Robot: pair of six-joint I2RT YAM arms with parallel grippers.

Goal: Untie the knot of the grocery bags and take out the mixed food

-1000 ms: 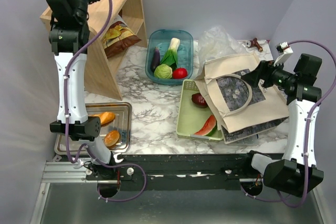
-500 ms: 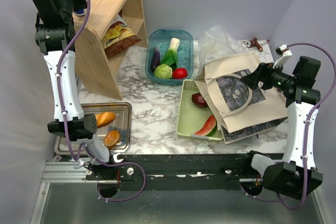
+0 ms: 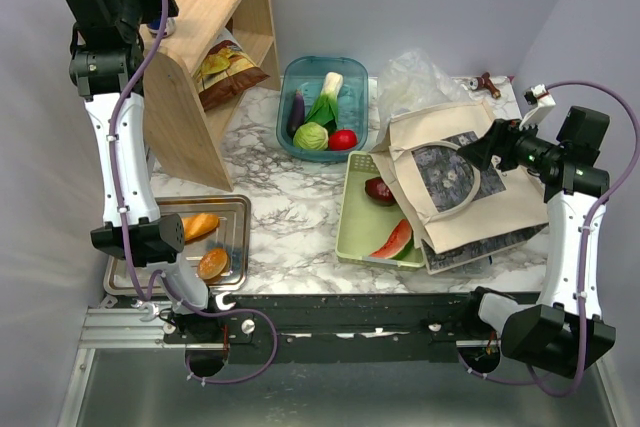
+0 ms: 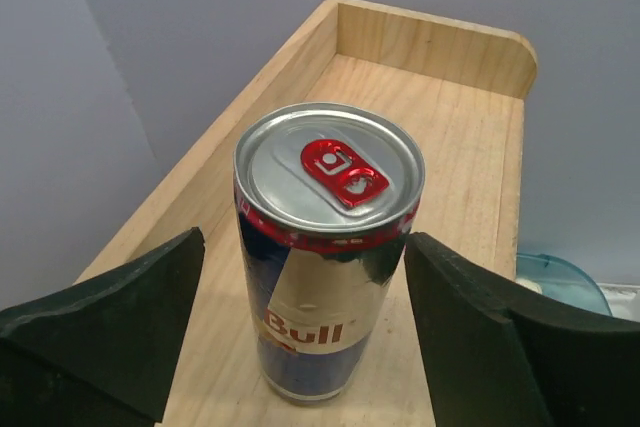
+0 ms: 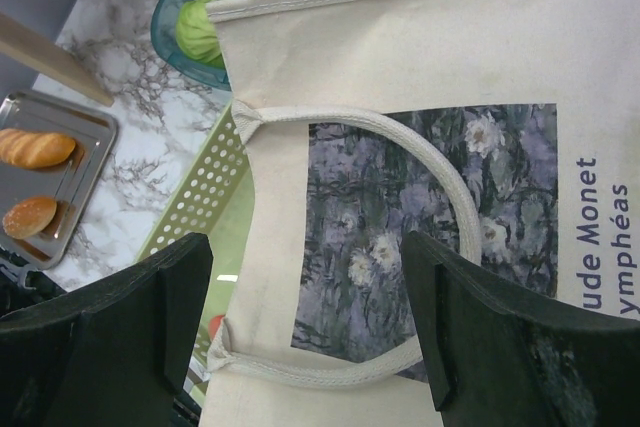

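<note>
The left gripper (image 4: 305, 237) had its fingers apart on both sides of the Red Bull can (image 4: 325, 247), which stood upright on the top board of the wooden shelf (image 4: 450, 167), and neither finger seemed to touch it. As the can was tall and narrow, a sideways drift during a retreat could tip it and send it rolling off the board. The right gripper (image 5: 308, 239) hung open and empty over the canvas tote (image 5: 400, 57), apart from the crumpled plastic grocery bag (image 3: 410, 77) behind it.

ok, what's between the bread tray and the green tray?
Nothing but bare marble table. It separates the bread tray from the green tray, as the top view shows.
</note>
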